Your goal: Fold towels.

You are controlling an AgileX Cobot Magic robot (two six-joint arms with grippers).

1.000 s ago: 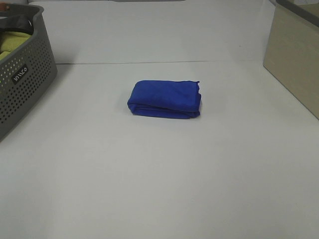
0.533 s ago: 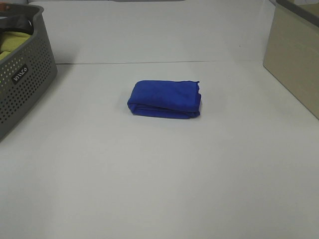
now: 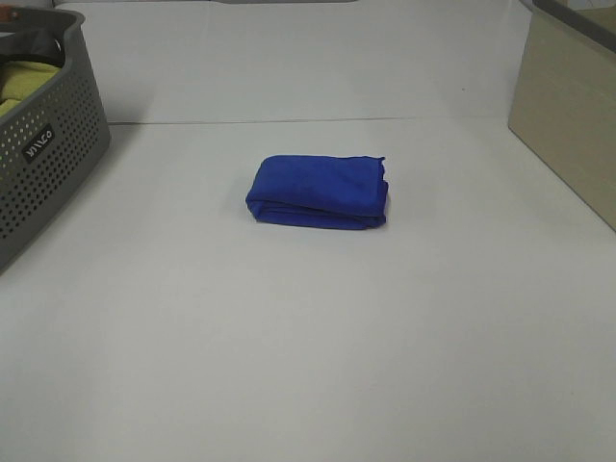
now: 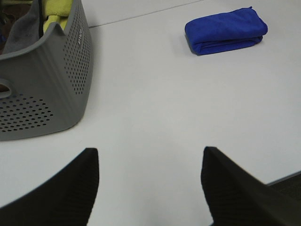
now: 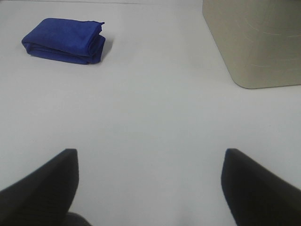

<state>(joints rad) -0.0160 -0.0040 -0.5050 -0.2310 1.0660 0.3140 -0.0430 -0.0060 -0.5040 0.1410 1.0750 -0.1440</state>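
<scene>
The royal-blue towel (image 3: 319, 191) lies folded into a small thick rectangle on the white table, a little behind the middle. It also shows in the left wrist view (image 4: 226, 30) and in the right wrist view (image 5: 64, 40). Neither gripper shows in the exterior high view. My left gripper (image 4: 150, 186) is open and empty, well back from the towel near the table's front left. My right gripper (image 5: 149, 186) is open and empty, well back from the towel at the front right.
A grey perforated basket (image 3: 46, 144) stands at the left edge, holding a yellow-green cloth (image 4: 57, 8) and a grey cloth. A beige bin (image 3: 568, 106) stands at the right edge; it also shows in the right wrist view (image 5: 254, 42).
</scene>
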